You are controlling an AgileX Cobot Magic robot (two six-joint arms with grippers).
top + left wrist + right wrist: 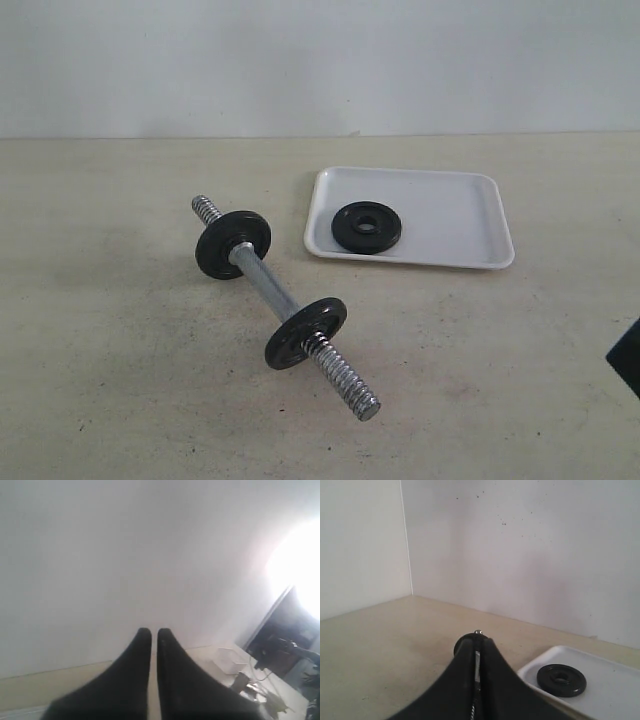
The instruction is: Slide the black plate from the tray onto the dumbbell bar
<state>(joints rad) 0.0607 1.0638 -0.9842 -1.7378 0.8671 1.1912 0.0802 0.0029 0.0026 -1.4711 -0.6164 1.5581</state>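
Currently, the left gripper (154, 633) and right gripper (478, 644) each have jaws pressed together, gripping nothing.

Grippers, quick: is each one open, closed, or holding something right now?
Left gripper: closed, holding nothing.
Right gripper: closed, holding nothing; the black plate lies in the tray.

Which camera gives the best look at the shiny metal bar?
The exterior view: the whole bar lies in plain sight on the table, both threaded ends visible. The right wrist view catches only a glint of it behind the shut right gripper. The left wrist view shows none of it.
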